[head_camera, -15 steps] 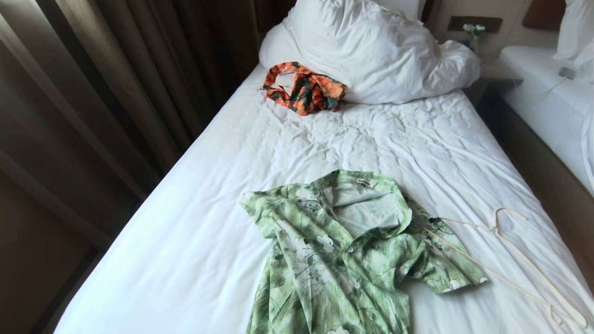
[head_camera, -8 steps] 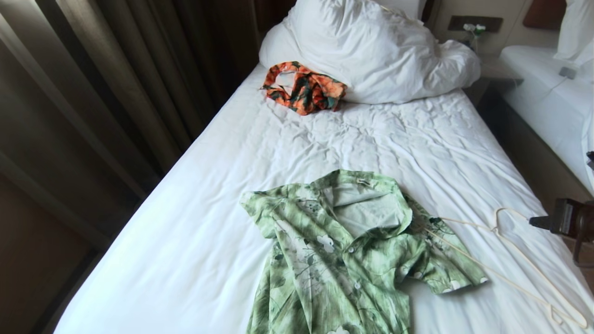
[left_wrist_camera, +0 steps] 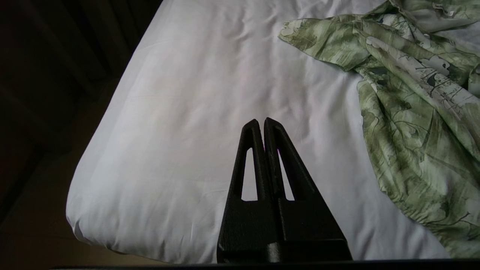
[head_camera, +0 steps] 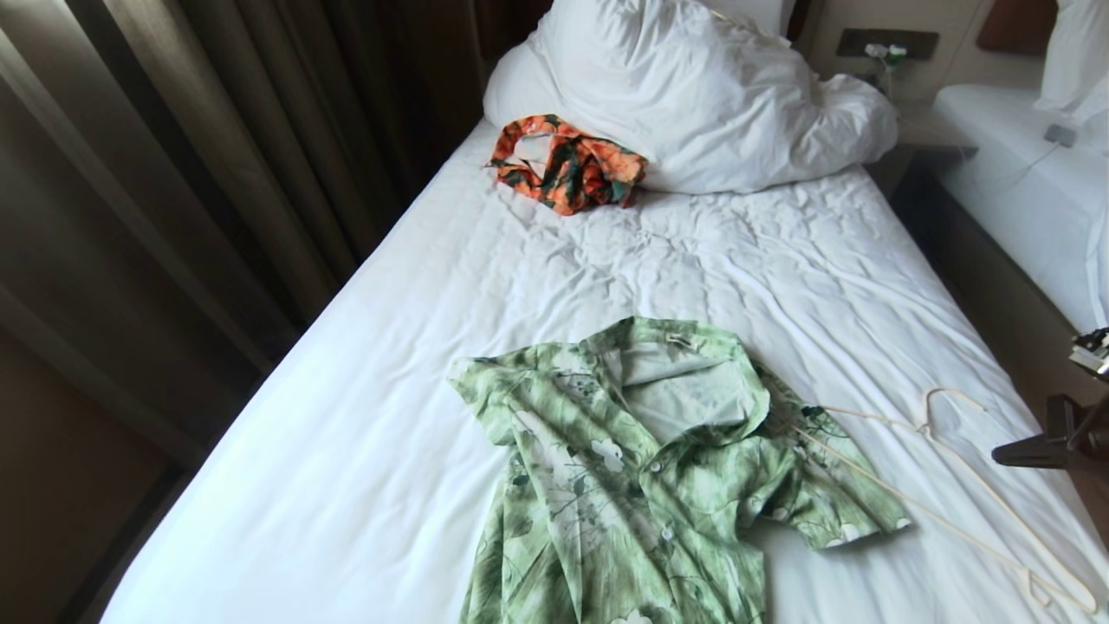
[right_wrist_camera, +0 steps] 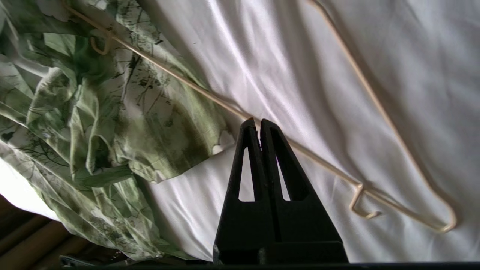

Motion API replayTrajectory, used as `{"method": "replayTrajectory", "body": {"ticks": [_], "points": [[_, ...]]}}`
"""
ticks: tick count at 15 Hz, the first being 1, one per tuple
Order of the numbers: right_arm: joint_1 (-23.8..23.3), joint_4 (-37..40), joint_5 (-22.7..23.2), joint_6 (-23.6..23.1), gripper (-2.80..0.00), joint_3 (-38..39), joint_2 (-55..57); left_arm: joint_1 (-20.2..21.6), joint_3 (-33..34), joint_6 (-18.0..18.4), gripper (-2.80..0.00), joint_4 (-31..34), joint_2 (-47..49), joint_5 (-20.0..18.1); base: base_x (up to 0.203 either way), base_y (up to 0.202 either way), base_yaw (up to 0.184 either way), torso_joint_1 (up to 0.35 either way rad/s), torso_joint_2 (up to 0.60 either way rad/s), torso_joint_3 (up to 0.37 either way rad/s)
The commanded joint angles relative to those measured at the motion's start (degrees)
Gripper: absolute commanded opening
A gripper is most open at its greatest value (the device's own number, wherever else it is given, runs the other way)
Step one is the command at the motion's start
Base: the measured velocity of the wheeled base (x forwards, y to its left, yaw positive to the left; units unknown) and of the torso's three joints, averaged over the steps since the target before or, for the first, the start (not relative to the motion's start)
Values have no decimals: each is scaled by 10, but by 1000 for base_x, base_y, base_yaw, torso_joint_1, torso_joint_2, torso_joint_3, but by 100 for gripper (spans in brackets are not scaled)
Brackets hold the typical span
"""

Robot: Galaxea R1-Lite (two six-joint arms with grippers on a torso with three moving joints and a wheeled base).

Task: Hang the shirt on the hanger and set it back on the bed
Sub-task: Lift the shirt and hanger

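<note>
Two grippers, both pressed together and holding nothing. Right gripper (right_wrist_camera: 255,120) up over the hanger (head_camera: 957,485), above its long bar. Left gripper (left_wrist_camera: 261,120) over bare sheet beside the shirt's sleeve. Shirt (head_camera: 641,485) spread flat on the bed (head_camera: 364,416), hanger just right of it, one end on the sleeve. Orange garment (head_camera: 567,165) far beyond the shirt.
</note>
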Motion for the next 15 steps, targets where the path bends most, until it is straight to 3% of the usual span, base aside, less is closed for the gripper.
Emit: {"method": "replayTrajectory", "body": {"ticks": [1, 4, 8, 9, 13, 15], "points": [[-23, 2, 20, -77, -280, -13, 72, 0, 0, 0, -280, 0, 1, 0, 0, 0, 0, 0, 0, 0], [-48, 9, 71, -171, -280, -27, 113, 0, 0, 0, -280, 0, 1, 0, 0, 0, 0, 0, 0, 0], [-74, 98, 89, -224, -280, -95, 141, 0, 0, 0, -280, 0, 1, 0, 0, 0, 0, 0, 0, 0], [-87, 127, 104, -242, 0, -113, 147, 0, 0, 0, -280, 0, 1, 0, 0, 0, 0, 0, 0, 0], [-108, 134, 134, -250, 0, -128, 170, 0, 0, 0, -280, 0, 1, 0, 0, 0, 0, 0, 0, 0], [-109, 134, 136, -287, 0, -129, 195, 0, 0, 0, -280, 0, 1, 0, 0, 0, 0, 0, 0, 0]]}}
